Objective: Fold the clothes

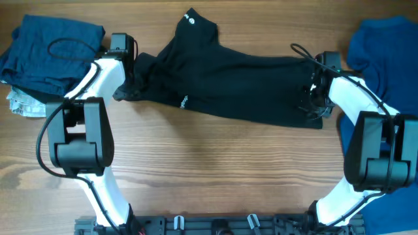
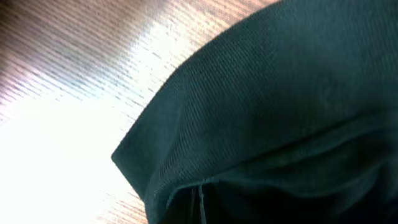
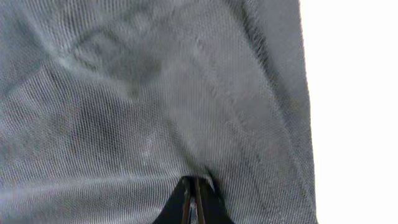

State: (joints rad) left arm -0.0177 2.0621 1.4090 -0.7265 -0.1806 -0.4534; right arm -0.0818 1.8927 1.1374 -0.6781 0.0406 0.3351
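Observation:
The black shirt (image 1: 228, 81) lies stretched across the far half of the table, with small white logo marks near its top and lower edge. My left gripper (image 1: 130, 81) is shut on the shirt's left end, where dark cloth (image 2: 280, 93) covers much of the left wrist view and drapes over the closed fingertips (image 2: 200, 208). At the shirt's right end my right gripper (image 1: 315, 91) is shut on it. In the right wrist view the closed jaws (image 3: 193, 198) pinch a pucker of the fabric (image 3: 155, 93).
Folded navy pieces (image 1: 52, 49) are stacked at the far left, over a pale item (image 1: 23, 104). A royal-blue shirt (image 1: 385, 46) lies along the right edge, behind my right arm. Bare wooden tabletop (image 1: 222, 170) spans the near half between the arm bases.

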